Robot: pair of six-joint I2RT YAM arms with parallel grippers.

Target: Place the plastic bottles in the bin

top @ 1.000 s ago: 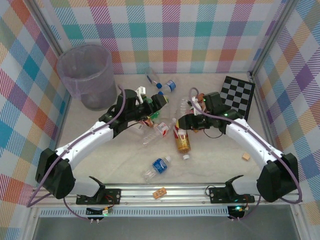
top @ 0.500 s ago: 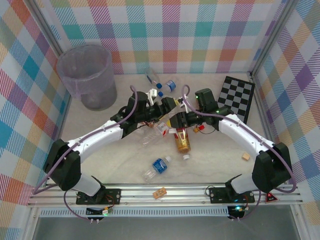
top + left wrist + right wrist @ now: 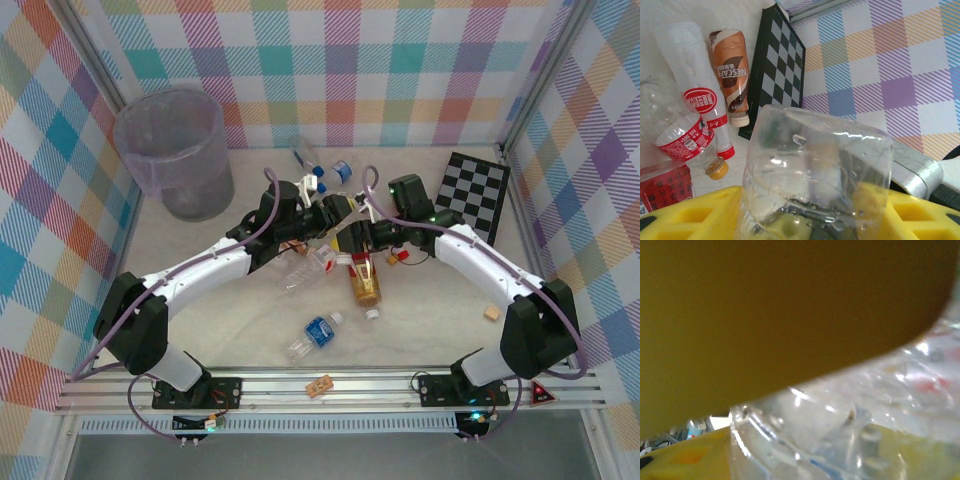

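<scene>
**Left gripper** (image 3: 335,207): extended to the middle of the counter (image 3: 200,330) and closed on a clear bottle (image 3: 815,165). In the left wrist view the bottle sits between the yellow fingers (image 3: 687,210), with its rounded end toward the camera.

**Right gripper** (image 3: 352,240): just beside the left gripper, the two almost touching in the top view. In the right wrist view a transparent bottle body (image 3: 840,425) lies hard against the lens. It has a yellow finger (image 3: 685,460) below it and a dark, blurred yellow mass above. I cannot tell whether this gripper is clamped on it or merely against it (nor whether it is the same bottle the left gripper holds).

**Bin** (image 3: 170,150): upright at the far left corner of the counter, well apart from both grippers. Its contents cannot be made out through the translucent wall.

**Bottles lying on the counter:**
- A crushed clear bottle (image 3: 305,270) lies just nearside of the grippers.
- An amber bottle (image 3: 365,287) lies just beside it on the right.
- A blue-label bottle (image 3: 315,335) lies nearer the arm bases.
- A blue-capped bottle (image 3: 305,155) lies near the far wall.
- In the left wrist view, a brown Nescafe bottle (image 3: 732,70) lies beside the checkerboard (image 3: 782,60), and a red-label bottle (image 3: 687,132) lies near it.

**Other items:** a small wooden block (image 3: 491,313) lies near the right edge of the counter, apart from the bottles.
</scene>
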